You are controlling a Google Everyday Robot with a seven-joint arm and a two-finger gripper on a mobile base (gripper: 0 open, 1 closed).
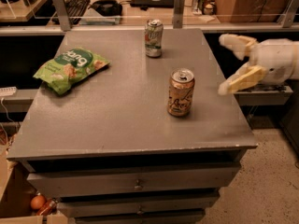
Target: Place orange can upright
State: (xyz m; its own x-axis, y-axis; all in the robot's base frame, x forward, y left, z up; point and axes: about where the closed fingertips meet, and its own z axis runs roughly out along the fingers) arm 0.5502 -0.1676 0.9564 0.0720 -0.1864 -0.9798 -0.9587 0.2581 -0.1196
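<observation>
The cream two-finger gripper [224, 64] hangs at the 3 o'clock side of the view, its tips pointing toward 9 o'clock. Its pale fingers [239, 80] are spread wide apart, one above the other, gripping nothing. The white rounded wrist [275, 62] behind them reaches in from the right edge.

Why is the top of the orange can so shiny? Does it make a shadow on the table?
Camera view: the orange can has a silver top that catches light from above, so it gleams; only a small dark shadow hugs its base on the grey table. Camera view too: the gripper, open beyond the table's right edge and apart from the can, looks bright and pale.
</observation>
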